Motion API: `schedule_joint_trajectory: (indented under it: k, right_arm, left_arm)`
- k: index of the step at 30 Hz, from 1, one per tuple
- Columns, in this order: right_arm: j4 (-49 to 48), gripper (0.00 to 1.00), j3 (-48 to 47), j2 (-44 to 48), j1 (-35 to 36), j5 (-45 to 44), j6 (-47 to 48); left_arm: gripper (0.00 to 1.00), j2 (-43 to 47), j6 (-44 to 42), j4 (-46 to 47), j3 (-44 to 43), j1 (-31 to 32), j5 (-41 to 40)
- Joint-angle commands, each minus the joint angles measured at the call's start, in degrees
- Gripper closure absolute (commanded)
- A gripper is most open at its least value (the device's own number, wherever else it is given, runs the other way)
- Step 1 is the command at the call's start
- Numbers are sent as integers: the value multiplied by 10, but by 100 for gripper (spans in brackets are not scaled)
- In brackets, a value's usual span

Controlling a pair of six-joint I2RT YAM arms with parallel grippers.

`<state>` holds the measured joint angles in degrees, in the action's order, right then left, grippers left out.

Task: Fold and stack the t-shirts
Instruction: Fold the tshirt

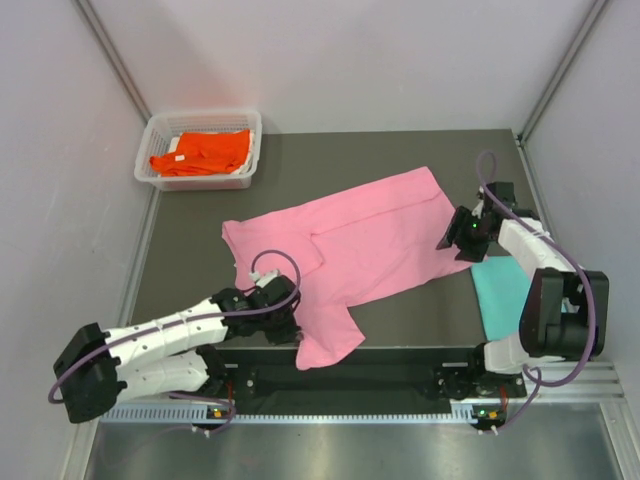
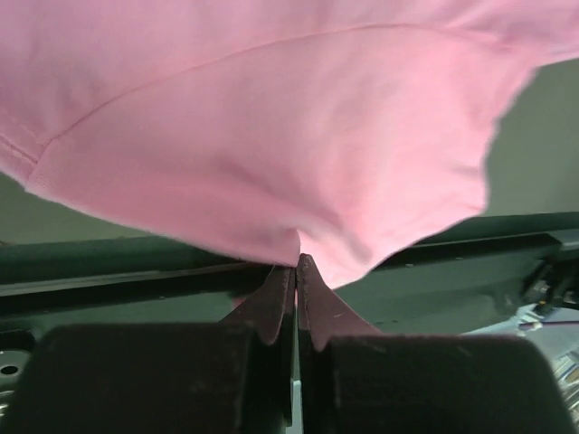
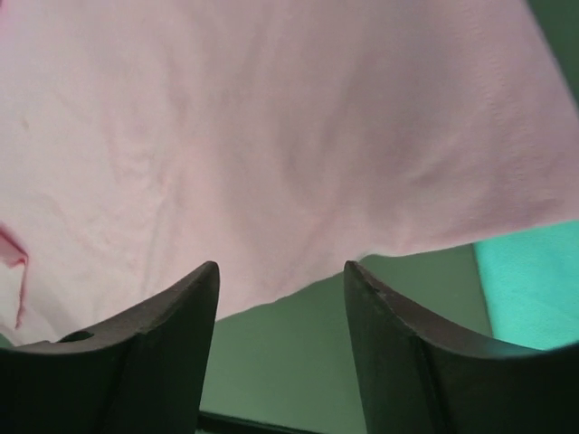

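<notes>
The light pink t-shirt (image 1: 370,245) lies spread across the middle of the table, one part hanging toward the front edge. My left gripper (image 1: 285,305) is shut on its near left edge; the left wrist view shows the jaws (image 2: 297,267) pinching the pink cloth (image 2: 271,136). My right gripper (image 1: 447,243) is open at the shirt's right edge; its fingers (image 3: 185,303) stand apart over the pink hem (image 3: 271,163). The teal t-shirt (image 1: 503,293) lies folded at the right, also showing in the right wrist view (image 3: 534,280). The orange t-shirt (image 1: 203,152) lies in the basket.
A white mesh basket (image 1: 150,160) stands at the back left corner of the dark table (image 1: 400,310). Pale walls close in on both sides. The arm bases and a metal rail (image 1: 350,410) run along the near edge.
</notes>
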<state>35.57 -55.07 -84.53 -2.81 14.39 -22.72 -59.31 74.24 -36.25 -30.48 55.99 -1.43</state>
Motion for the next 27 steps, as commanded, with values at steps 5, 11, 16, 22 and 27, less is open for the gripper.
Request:
schedule_joint_trajectory:
  k: [5, 11, 16, 22, 27]
  right_arm:
    - [-59, 51, 37, 43, -106, -25, -41]
    - [-68, 49, 3, -7, -175, -10, -22]
    - [-79, 54, -10, -33, -179, -6, -31]
    - [-76, 55, -10, -38, -179, -11, -42]
    - [-67, 56, 4, -18, -179, -19, -46]
  left_arm:
    - [100, 22, -93, 2, -65, 2, -56]
    - [100, 26, -141, 23, -78, -2, -64]
    - [100, 20, -180, 43, -89, -14, -45]
    - [100, 26, -211, 33, -93, -41, -29]
    - [100, 35, -224, 26, -98, -55, -18]
